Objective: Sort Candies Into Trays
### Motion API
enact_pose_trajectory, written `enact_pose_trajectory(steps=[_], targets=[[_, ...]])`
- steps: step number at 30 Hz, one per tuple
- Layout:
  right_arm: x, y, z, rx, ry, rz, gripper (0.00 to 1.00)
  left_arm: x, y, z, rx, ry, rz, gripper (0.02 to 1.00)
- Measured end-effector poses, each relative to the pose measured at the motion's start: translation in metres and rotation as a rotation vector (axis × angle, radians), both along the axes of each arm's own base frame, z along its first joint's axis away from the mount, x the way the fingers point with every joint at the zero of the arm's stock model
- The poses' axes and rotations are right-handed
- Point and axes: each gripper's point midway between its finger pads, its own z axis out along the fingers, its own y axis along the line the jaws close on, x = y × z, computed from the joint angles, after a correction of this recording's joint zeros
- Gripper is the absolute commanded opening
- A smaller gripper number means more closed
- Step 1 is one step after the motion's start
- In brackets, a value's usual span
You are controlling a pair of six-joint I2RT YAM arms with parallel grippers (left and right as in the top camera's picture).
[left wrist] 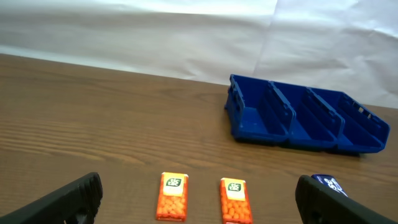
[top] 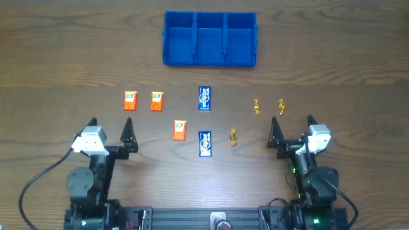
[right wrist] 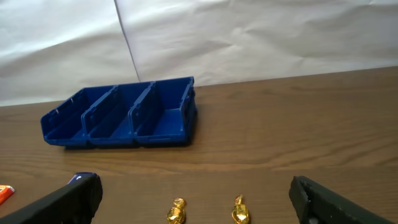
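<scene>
Currently no candy is sorted: two open grippers face eight candies, with a blue tray beyond.

Nearest the arm bases, the left gripper and right gripper hover with fingers spread wide, holding nothing. Between them lie a near orange pack, a near blue pack and a near gold candy. Farther on, two far orange packs lie ahead of the left gripper, their long axes pointing toward the tray. A far blue pack lies at centre, and two far gold candies lie ahead of the right gripper. Well beyond, the blue tray has three compartments holding no candy. The left arm looks better placed for orange and the right for gold. A carry to the tray would likely pass over the far row.
</scene>
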Motion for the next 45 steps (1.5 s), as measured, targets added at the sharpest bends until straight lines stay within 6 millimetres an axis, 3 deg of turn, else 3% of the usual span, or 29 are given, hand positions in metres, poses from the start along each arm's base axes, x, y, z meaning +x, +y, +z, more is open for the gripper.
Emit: enact_pose_trajectory(steps=[13,17,20,23,25,29,32,37,41,45], targets=[[0.000,0.000,0.000,0.000,0.000,0.000,0.998,-0.001,0.000,-0.001,-0.001,0.019,0.000,0.998],[0.000,0.000,0.000,0.000,0.000,0.000,0.998,-0.007,-0.005,-0.011,-0.001,0.191,-0.021,0.998],[0.000,0.000,0.000,-0.001,0.001,0.000,0.998,-0.007,-0.011,0.021,0.009,0.327,-0.050,1.000],[0.000,0.000,0.000,0.000,-0.001,-0.001,0.998,0.007,-0.017,0.088,0.027,0.368,-0.077,0.998],[0.000,0.000,0.000,0.000,0.000,-0.001,0.998,0.018,-0.023,0.123,0.035,0.407,-0.095,0.996],[0.000,0.000,0.000,0.000,0.000,-0.001,0.998,0.039,-0.030,0.141,0.059,0.538,-0.109,0.998],[0.000,0.000,0.000,-0.001,0.001,-0.001,0.998,0.060,-0.037,0.127,0.081,0.665,-0.117,0.998],[0.000,0.000,0.000,-0.001,0.001,-0.001,0.998,0.092,-0.034,0.064,0.120,0.909,-0.074,0.998],[0.000,0.000,0.000,0.000,0.001,-0.001,0.998,0.106,-0.020,0.011,0.119,1.074,-0.021,0.996],[0.000,0.000,0.000,-0.001,0.001,-0.001,0.998,0.111,-0.005,-0.023,0.099,1.179,0.022,0.972]])
